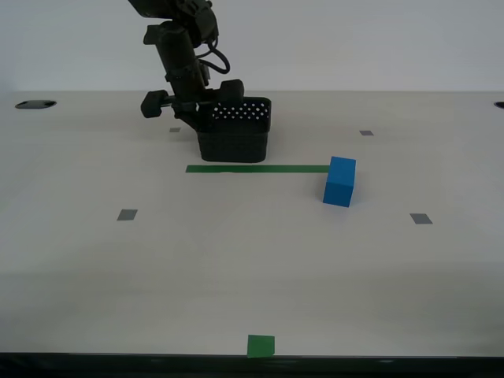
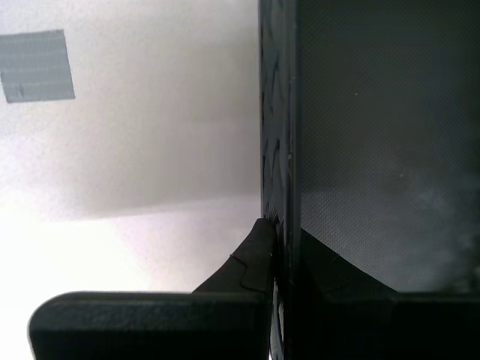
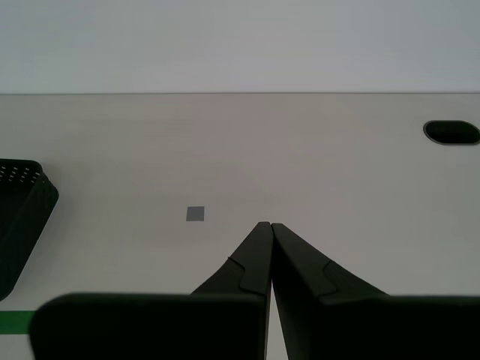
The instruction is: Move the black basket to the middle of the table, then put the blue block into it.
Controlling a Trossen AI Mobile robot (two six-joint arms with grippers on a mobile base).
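— Where is the black basket (image 1: 235, 131) right now?

— It sits on the table (image 1: 236, 268), touching the far side of the long green tape strip (image 1: 257, 168), over the strip's end toward the exterior view's left. My second gripper (image 2: 279, 225) is clenched on one of its walls: the wrist view shows one finger (image 2: 251, 259) outside the wall and the other inside, with the wall pinched between them. In the exterior view my second gripper (image 1: 206, 110) comes down at the basket's side toward that view's left.

— And the blue block (image 1: 340, 181)?

— On the table at the other end of the same strip, touching or just overlapping the tape's end. It stands apart from the basket, nearer the camera than the basket is.

— Your other pincer?

— My first gripper (image 3: 270, 225) is closed on nothing, its tips pressed together above bare tabletop. Ahead of it lies a small grey tape square (image 3: 195, 214), and the basket (image 3: 22, 217) shows at the edge of its view.
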